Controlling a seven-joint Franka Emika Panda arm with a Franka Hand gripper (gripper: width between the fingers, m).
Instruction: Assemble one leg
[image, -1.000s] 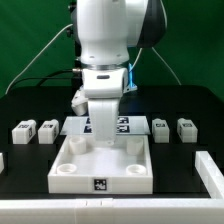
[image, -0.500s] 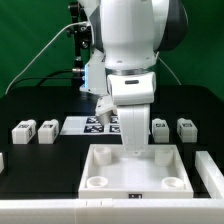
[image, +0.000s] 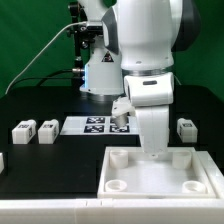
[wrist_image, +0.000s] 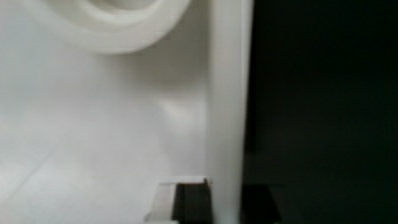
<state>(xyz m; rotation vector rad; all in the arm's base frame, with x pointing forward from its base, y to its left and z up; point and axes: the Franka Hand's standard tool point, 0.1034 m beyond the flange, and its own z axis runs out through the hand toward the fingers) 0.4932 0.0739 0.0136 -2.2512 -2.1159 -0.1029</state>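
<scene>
Exterior view: the arm reaches down onto the tray (image: 150, 178), front, toward the exterior view's right.
Gripper (image: 152, 152): clamped on the tray's back wall.
Legs: far-left leg (image: 20, 131) and second leg (image: 45, 130) lie beside the marker board (image: 92, 124); right leg (image: 186, 127) lies behind the tray.

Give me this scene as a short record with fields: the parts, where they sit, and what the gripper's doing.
tray piece: at the front on the exterior view's right, visible corner sockets empty
legs visible: three, none held
exterior view's left: outer leg and inner leg, side by side on the black table
exterior view's right: lone leg, behind the tray piece
marker board: flat, partly hidden by the arm
gripper: down at the tray piece's far wall, apparently clamped on it; fingers mostly hidden
</scene>
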